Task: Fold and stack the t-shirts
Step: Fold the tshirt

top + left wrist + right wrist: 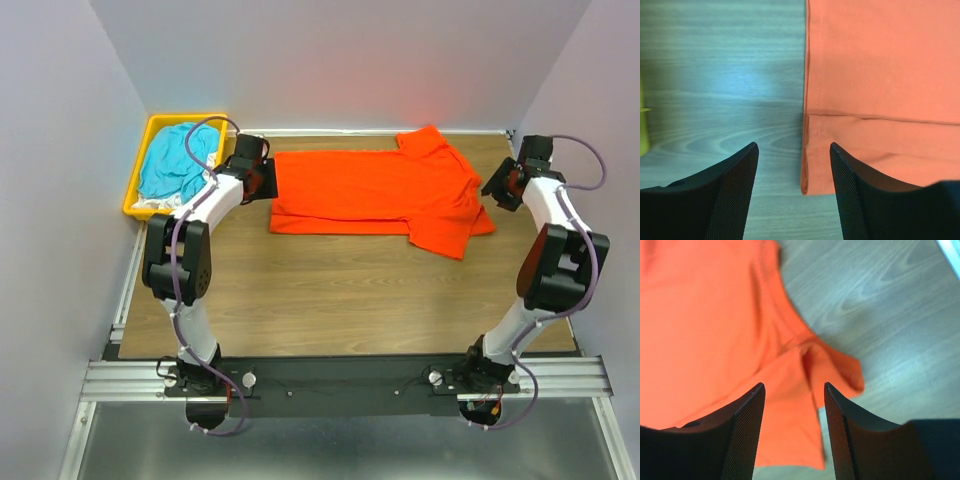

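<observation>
Left gripper (792, 146), fingers apart and empty, hangs over the hem corner of the orange-red t-shirt (370, 195), which lies flat toward twelve o'clock on the table (330, 290). Right gripper (793, 385), likewise spread and empty, hangs over its sleeve at two. At ten o'clock, the teal t-shirt (175, 160) fills the yellow bin (180, 118).

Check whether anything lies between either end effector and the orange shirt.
Nothing visible does. The left end effector hangs open over the hem edge of the orange shirt, the right end effector open over its sleeve. The blue shirt lies apart in the yellow bin.
</observation>
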`<action>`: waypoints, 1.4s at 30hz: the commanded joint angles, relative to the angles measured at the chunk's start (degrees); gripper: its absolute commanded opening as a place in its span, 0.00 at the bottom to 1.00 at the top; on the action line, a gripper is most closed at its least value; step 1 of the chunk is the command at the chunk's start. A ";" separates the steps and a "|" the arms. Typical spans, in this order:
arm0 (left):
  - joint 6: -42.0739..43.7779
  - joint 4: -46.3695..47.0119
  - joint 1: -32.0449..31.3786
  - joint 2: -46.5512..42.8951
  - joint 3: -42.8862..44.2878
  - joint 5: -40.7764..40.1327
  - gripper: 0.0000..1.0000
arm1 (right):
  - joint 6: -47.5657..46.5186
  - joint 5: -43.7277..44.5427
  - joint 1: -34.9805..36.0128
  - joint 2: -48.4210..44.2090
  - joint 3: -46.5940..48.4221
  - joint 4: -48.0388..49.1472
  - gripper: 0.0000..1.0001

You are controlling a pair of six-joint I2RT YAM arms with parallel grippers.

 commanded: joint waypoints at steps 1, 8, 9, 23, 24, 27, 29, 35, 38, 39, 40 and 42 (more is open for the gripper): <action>-0.66 2.15 -0.96 -6.28 -2.84 -3.83 0.67 | -1.23 4.88 3.79 -7.33 -6.32 -0.07 0.58; -1.18 5.92 -2.89 -14.54 -11.79 -3.75 0.65 | 1.05 6.56 11.43 -17.19 -19.57 -0.07 0.54; -1.18 7.67 -3.15 -16.29 -13.12 -3.40 0.65 | 2.10 6.99 13.10 -17.89 -20.91 -0.07 0.53; -0.04 18.58 -3.24 -26.50 -28.84 -2.60 0.66 | 6.15 11.21 16.46 -12.98 -29.18 5.37 0.52; 0.05 20.06 -3.24 -27.81 -29.65 -3.04 0.66 | 6.50 11.30 16.45 -12.02 -29.36 6.07 0.52; 0.49 21.92 -3.16 -28.88 -31.85 -3.83 0.66 | 6.68 12.09 16.45 -10.52 -29.89 7.13 0.51; 0.66 22.62 -3.16 -28.79 -32.81 -4.27 0.66 | 6.50 12.79 16.54 -9.90 -30.41 7.66 0.48; 0.57 23.33 -3.24 -27.91 -33.26 -4.01 0.66 | 4.84 13.15 16.54 -9.89 -30.24 7.75 0.10; 0.75 23.33 -3.24 -27.73 -33.17 -3.92 0.66 | 4.04 12.62 16.45 -11.56 -28.40 7.40 0.01; 0.92 23.42 -3.16 -27.56 -33.17 -3.92 0.66 | 3.78 12.36 16.45 -11.83 -26.65 7.14 0.01; 1.01 23.42 -3.24 -27.39 -33.08 -3.92 0.66 | 3.60 12.18 16.45 -12.09 -25.42 7.13 0.01; 1.19 23.42 -3.16 -26.77 -32.82 -3.49 0.66 | 3.52 11.66 16.45 -11.66 -22.96 6.96 0.01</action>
